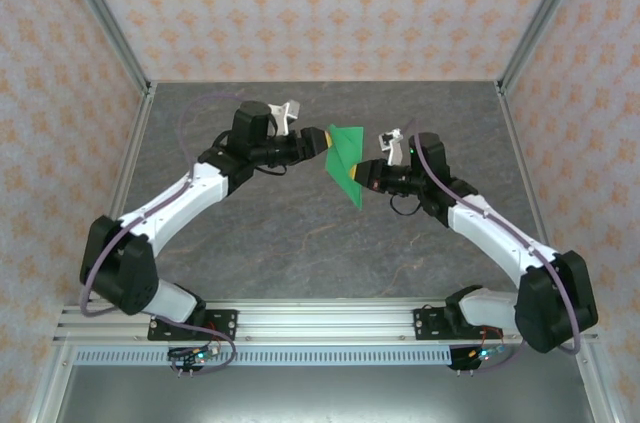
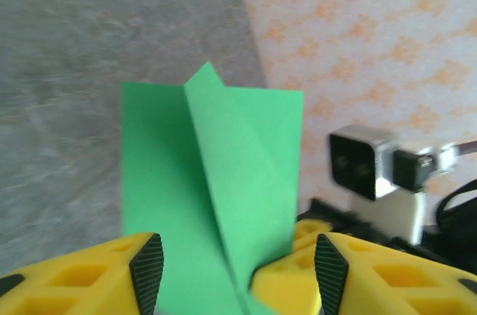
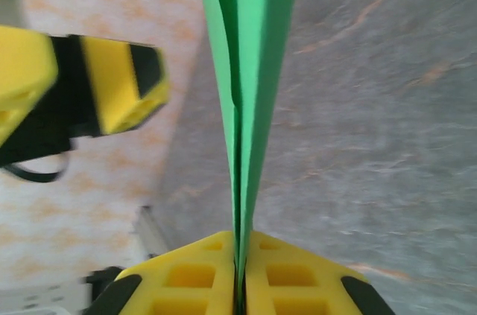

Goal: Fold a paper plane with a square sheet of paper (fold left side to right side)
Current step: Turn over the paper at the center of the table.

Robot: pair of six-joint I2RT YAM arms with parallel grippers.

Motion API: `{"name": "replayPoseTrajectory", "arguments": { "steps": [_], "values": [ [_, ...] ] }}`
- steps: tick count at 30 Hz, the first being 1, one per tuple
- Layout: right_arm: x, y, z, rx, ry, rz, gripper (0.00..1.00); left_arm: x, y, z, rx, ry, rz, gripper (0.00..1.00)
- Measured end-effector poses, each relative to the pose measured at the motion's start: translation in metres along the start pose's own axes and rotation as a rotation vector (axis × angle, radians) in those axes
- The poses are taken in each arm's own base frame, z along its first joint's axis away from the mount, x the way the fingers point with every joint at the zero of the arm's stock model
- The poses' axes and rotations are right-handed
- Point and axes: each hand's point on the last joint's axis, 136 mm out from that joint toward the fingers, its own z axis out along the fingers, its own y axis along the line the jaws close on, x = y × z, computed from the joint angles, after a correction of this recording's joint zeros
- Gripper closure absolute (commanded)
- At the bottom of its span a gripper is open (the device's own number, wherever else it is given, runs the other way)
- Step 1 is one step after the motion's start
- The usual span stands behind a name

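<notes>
Paper plane, plain green, held in the air above the grey table, between the two arms. Right gripper is clamped on its folded layers. Left gripper has its jaws apart, the paper between them.

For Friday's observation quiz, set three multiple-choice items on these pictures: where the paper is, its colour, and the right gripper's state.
1. Where is the paper? A flat by the arm bases; B held up over the table; C against the far wall.
2. Its colour? A red; B white; C green.
3. The right gripper is A shut on the paper; B wide open; C lying on the table.
Key: B, clamped in mid-air; C, green in every view; A, its fingers pinch the paper.
</notes>
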Motion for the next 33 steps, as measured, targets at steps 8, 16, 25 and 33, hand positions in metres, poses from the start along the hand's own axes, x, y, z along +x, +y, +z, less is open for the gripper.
{"name": "replayPoseTrajectory", "arguments": {
  "steps": [8, 16, 25, 33],
  "values": [
    [0.016, -0.027, 0.001, 0.599, 0.116, -0.301, 0.89, -0.016, 0.012, -0.093, -0.276, -0.276, 0.139, 0.36],
    [0.029, -0.079, 0.017, 1.206, 0.338, -0.652, 0.87, -0.007, 0.057, -0.162, -0.549, -0.449, 0.143, 0.32],
    [0.057, -0.124, 0.040, 1.473, 0.567, -0.872, 0.84, -0.006, 0.066, -0.185, -0.633, -0.505, 0.152, 0.31],
    [0.083, -0.139, 0.049, 1.466, 0.683, -0.867, 0.61, -0.001, 0.079, -0.173, -0.659, -0.461, 0.147, 0.31]
  ]
}}
